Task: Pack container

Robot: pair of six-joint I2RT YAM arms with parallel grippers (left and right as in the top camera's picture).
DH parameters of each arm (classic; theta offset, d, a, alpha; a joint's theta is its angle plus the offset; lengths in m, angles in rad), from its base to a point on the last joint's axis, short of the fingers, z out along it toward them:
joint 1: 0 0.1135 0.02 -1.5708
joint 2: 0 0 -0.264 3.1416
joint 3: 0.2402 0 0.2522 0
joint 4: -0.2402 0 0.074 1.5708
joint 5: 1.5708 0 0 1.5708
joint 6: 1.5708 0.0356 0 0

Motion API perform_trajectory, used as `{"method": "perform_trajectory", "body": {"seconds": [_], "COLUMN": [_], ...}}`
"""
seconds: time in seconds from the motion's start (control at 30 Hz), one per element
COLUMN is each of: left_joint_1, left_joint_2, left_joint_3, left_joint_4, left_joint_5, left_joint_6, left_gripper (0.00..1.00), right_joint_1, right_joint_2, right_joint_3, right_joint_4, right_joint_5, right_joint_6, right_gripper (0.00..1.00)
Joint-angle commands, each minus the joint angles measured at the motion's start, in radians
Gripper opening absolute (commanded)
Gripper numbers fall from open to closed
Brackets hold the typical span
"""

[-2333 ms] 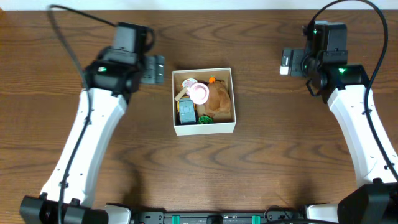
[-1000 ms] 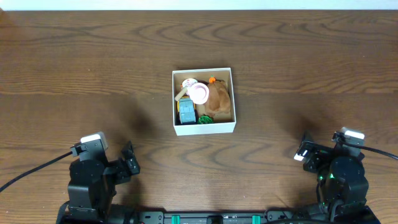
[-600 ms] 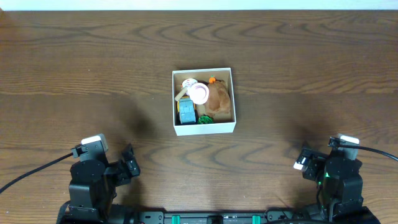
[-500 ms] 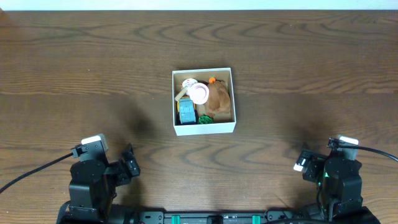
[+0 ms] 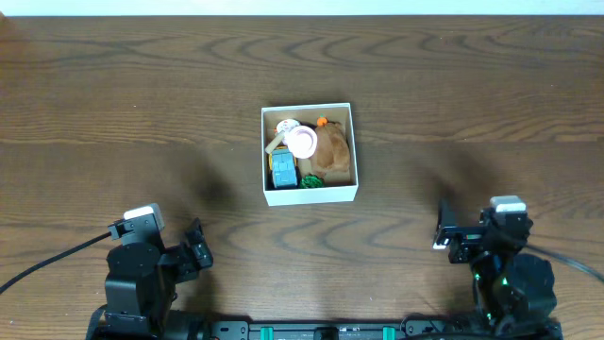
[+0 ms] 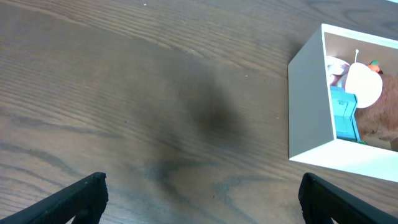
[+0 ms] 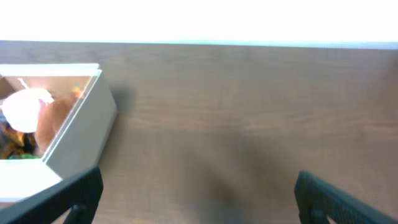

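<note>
At the middle of the tabletop point(image 5: 142, 104) sat the container point(image 5: 311, 195), toys point(image 5: 328, 151) crowding its brown floor, so, judging the packing about done, I held my left jaws and right jaws wide open, empty, well apart from it.

Retracted both arms from the far half of the table point(image 5: 113, 104), where they flanked the container point(image 5: 310, 195), to the near edge. Brought the left gripper point(image 5: 198, 247) to near left. Nudged the right gripper point(image 5: 442, 229) slightly leftward and away from the near edge within the last half second.
</note>
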Motion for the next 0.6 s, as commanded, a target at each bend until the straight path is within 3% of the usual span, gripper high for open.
{"method": "perform_trajectory", "body": {"seconds": [0.0,0.17,0.3,0.57], "left_joint_1": [0.002,0.002,0.002,0.002], "left_joint_2": [-0.002,-0.002,-0.002,-0.002], "left_joint_3": [-0.003,-0.003,-0.003,-0.003], "left_joint_4": [0.0,0.0,0.0,0.0], "left_joint_5": [0.0,0.0,0.0,0.0], "left_joint_6": [-0.005,-0.005,-0.005,-0.005], "left_gripper": [0.98,0.98,0.98,0.98], "right_joint_1": [-0.053,-0.079,-0.095,-0.119], "right_joint_2": [-0.087,-0.15,-0.15,-0.15], "right_joint_3": [-0.105,-0.24,-0.359,-0.371], "right_joint_4": [0.132,0.386,0.579,0.489], "right_joint_5": [-0.131,-0.14,-0.222,-0.128], "right_joint_6": [-0.089,-0.114,-0.238,-0.191], "right_gripper": [0.99,0.99,0.99,0.99]}}
